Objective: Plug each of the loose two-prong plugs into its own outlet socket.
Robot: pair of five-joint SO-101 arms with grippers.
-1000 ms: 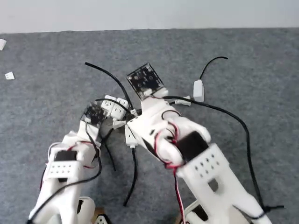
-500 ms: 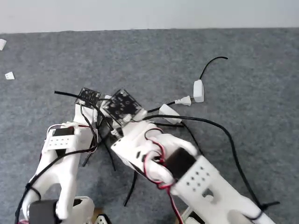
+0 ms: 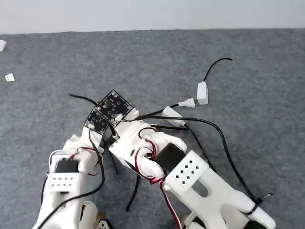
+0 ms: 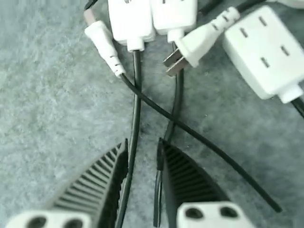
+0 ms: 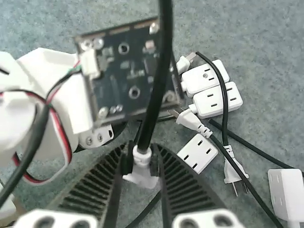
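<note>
Holding a white plug [image 5: 140, 176] pinched tight between its fingers, the right tool [image 5: 141, 164] hangs just above the bench [image 5: 247, 28]. The plug's black cord [image 5: 159, 66] rises straight up past the lens. The prongs are hidden, so I cannot tell which way they face.

The left tool [image 4: 142, 159] sits low with its fingers a narrow gap apart, grasping nothing. Two dark leads [image 4: 134, 109] lie on the bench in that gap. Just beyond lie twin socket blocks [image 4: 130, 19] side by side, a third block [image 4: 266, 52], a loose plug [image 4: 197, 42] with bare prongs, and a slimmer plug [image 4: 102, 40].

The step in hand looks like carrying the held plug to a socket. The next move likely calls for turning its prongs square to a free face, probably the third block, and that light block may slide unless it is braced.

Room is tight. The left arm's camera board [image 5: 126, 76] sits just beside the right tool, and cords cross all through the cluster. Open bench lies toward the far wall [image 3: 152, 14] and on the right arm's side, where a lone white block [image 3: 202, 93] rests well apart.
</note>
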